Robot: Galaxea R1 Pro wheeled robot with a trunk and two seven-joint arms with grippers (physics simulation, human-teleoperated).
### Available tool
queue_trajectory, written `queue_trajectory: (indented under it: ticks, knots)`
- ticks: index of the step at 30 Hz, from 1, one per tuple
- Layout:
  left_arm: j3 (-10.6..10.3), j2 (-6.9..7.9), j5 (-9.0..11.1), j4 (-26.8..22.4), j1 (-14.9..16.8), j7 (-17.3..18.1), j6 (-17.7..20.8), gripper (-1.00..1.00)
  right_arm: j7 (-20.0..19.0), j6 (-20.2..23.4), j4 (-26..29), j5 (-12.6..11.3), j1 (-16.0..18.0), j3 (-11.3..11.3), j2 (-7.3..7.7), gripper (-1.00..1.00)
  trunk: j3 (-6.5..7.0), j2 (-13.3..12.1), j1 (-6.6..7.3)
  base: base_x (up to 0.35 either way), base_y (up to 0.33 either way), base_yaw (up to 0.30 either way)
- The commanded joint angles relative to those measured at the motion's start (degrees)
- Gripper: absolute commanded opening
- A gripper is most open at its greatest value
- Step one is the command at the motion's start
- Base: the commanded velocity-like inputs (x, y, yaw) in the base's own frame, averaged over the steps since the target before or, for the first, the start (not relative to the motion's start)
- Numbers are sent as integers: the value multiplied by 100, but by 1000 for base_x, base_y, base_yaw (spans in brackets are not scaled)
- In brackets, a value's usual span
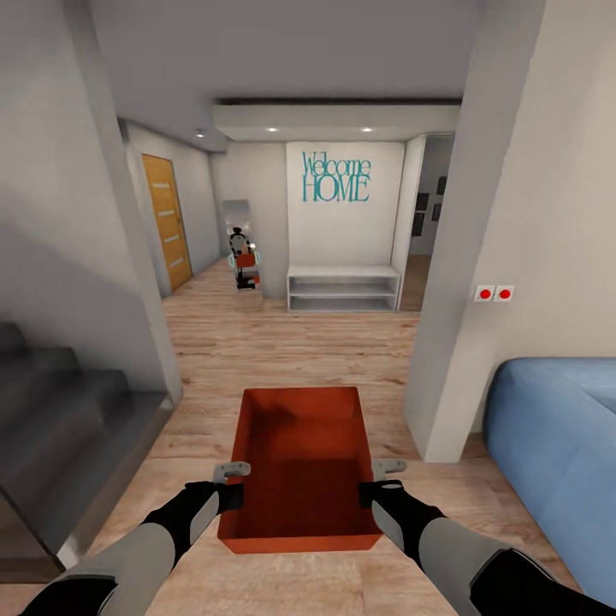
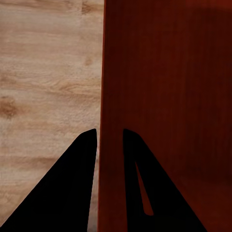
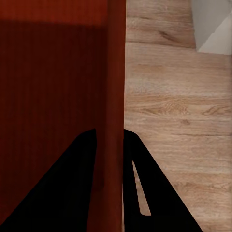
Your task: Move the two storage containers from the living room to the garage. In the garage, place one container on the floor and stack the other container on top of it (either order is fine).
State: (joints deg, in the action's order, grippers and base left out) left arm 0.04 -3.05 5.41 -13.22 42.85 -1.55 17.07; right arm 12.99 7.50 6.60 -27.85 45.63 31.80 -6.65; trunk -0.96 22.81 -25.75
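One orange-red rectangular open-top plastic bin [image 1: 301, 462], empty, carried above light wood plank floor [image 1: 282, 342]
Left claw [image 1: 229, 479] clamped on left wall; right claw [image 1: 376, 477] clamped on right wall

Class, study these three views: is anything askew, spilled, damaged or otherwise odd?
Nothing stands out. The orange-red rectangular open-top bin rides level and empty above the light wood plank floor, its side walls clamped by the left end effector and right end effector.
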Motion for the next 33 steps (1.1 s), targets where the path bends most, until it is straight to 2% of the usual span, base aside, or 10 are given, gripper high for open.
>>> queue_trajectory:
  ticks: [1,9,22,33]
  knots:
    - [25,-2,-146,-31,5,-55,33,-100,28,41,3,-197,-1,256,-38,-100,-10,11,-3,0,0,1]
    - [30,7,-140,-23,5,-47,30,-100,28,41,2,-195,-2,256,-38,-100,-10,11,-3,66,0,0]
    - [39,24,-128,-22,4,-47,26,-100,28,41,6,-201,-2,255,-38,-100,-10,11,-3,309,0,2]
    - [39,24,-128,-14,4,-47,27,-100,28,41,3,-203,-2,256,-38,-100,-10,11,-3,322,0,163]
